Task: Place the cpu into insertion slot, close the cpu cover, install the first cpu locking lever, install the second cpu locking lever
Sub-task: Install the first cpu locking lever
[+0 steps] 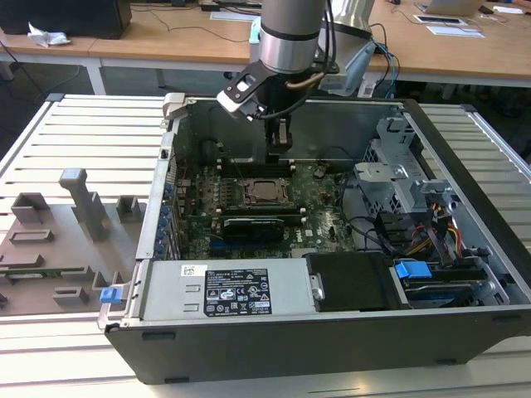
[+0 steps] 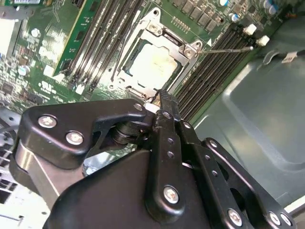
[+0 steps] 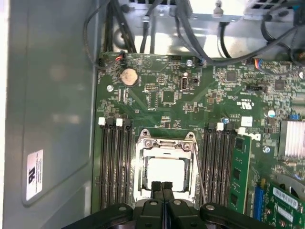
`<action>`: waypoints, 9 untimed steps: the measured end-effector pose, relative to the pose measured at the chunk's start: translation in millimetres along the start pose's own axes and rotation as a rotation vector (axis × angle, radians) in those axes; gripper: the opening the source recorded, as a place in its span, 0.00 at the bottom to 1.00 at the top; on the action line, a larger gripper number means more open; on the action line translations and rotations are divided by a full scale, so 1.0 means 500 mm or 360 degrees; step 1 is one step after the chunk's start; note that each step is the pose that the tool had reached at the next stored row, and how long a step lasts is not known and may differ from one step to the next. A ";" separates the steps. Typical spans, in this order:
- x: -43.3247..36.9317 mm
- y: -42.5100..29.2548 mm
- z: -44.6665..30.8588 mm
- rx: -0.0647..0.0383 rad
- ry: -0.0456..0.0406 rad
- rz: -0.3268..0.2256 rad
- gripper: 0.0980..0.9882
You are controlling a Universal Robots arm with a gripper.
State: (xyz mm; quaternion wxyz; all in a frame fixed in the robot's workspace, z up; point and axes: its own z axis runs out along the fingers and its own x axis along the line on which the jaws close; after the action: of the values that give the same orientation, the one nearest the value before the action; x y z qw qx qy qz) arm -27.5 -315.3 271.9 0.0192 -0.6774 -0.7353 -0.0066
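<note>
Closest to the lens in the first wrist view, the pincer [image 3: 162, 187] has its fingers pressed together with nothing between them, the tips just above the edge of the cpu cover [image 3: 142, 164]. That cover appears to lie flat over the cpu [image 3: 166, 172], whose silvery top shows through its window. In the exterior view the insertion slot [image 1: 261, 192] lies at about six o'clock from the pincer, inside the computer case [image 1: 465, 157] on the table [image 1: 83, 133].

One thin locking lever [image 2: 228, 48] juts out over the memory slots [image 2: 209, 67] in the second wrist view, and I judge it unlatched. The rod is slim and springy, so closed tips pressing it could slip off and scrape the board, or let it snap back. A cover not fully seated could also shift the chip.
</note>
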 end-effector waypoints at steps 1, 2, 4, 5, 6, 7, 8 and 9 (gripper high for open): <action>0.000 0.000 0.000 0.0001 -0.0001 -0.0032 0.01; 0.000 0.000 0.000 0.0003 -0.0001 -0.0080 0.01; 0.000 0.000 0.000 0.0006 -0.0003 -0.0170 0.01; 0.000 0.000 0.000 0.0007 -0.0003 -0.0192 0.01; 0.000 0.000 0.000 0.0008 -0.0003 -0.0216 0.01; 0.000 0.000 0.000 0.0009 -0.0004 -0.0238 0.01; 0.000 0.000 0.000 0.0010 -0.0004 -0.0259 0.01; 0.000 0.000 0.000 0.0011 -0.0005 -0.0296 0.01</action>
State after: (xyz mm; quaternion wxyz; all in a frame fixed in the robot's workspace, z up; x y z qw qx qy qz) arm -27.5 -315.3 271.9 0.0197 -0.6062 -0.7951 -0.0049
